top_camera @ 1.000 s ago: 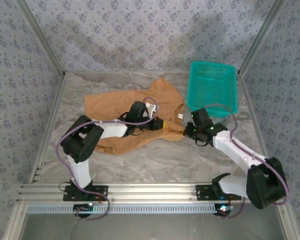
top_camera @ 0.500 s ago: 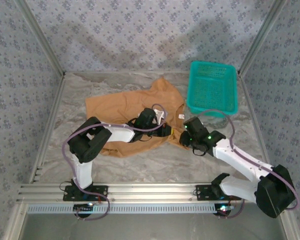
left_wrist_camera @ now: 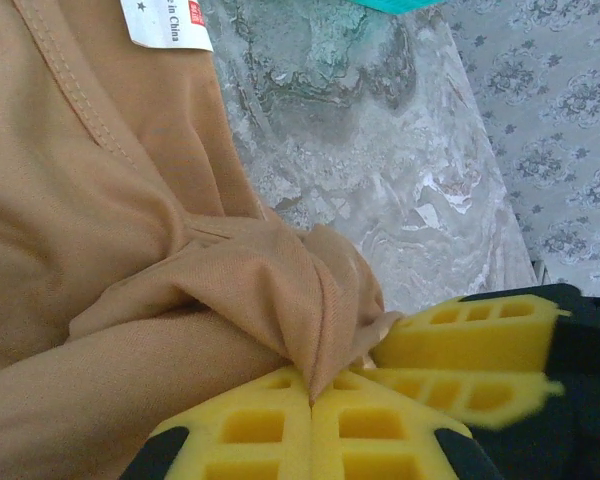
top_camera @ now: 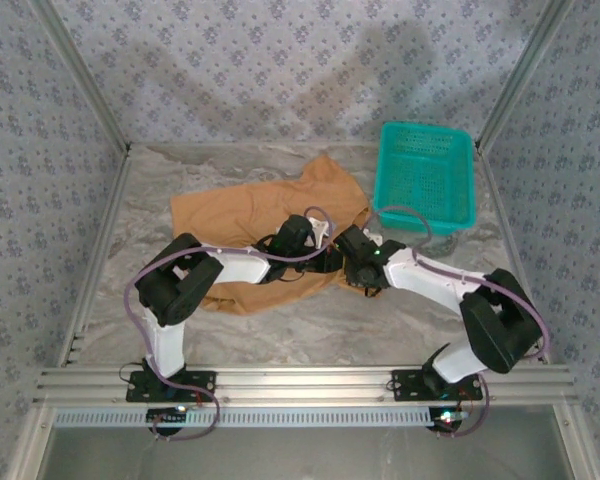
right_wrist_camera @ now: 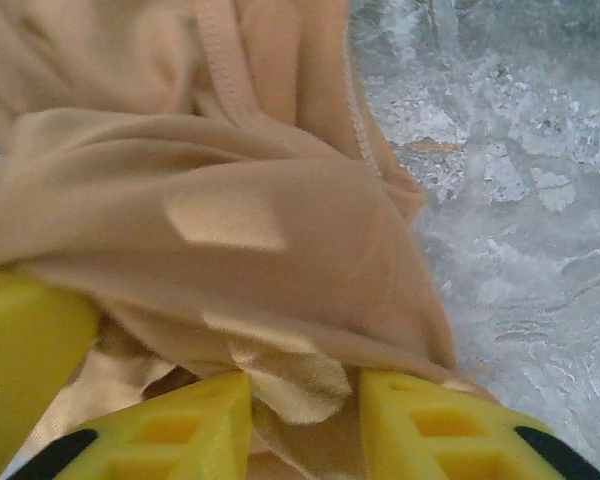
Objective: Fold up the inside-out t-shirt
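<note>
Tan t-shirt (top_camera: 235, 212) crumpled mid-table (top_camera: 310, 325); soft, light, floppy, bunches easily. Its fold sits pinched tight in left fingers (left_wrist_camera: 250, 425). A bunch sits between right fingers (right_wrist_camera: 190, 430), grip unclear. Best held at hem or shoulder seams.

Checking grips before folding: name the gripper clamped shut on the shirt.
The left gripper: its pads meet on a pinched fold of shirt. The right gripper has its fingers apart, fabric between them.
</note>
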